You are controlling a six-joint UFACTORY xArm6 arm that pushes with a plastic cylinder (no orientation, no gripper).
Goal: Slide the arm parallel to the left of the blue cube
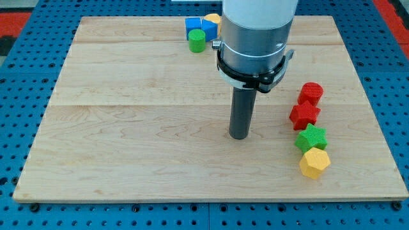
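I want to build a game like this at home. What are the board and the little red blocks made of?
The board looks like pale wood: you can see grain lines and seams between planks, with a smooth, slightly shiny finish. The red blocks look like plastic: bright even colour and a matte surface with faint ridges, perhaps 3D printed, though that is hard to tell. My tip rests on the board, left of them.

Pale smooth wooden board point(128, 128), matt dark rod point(241, 115)

One raised camera looks down across the board point(128, 128).
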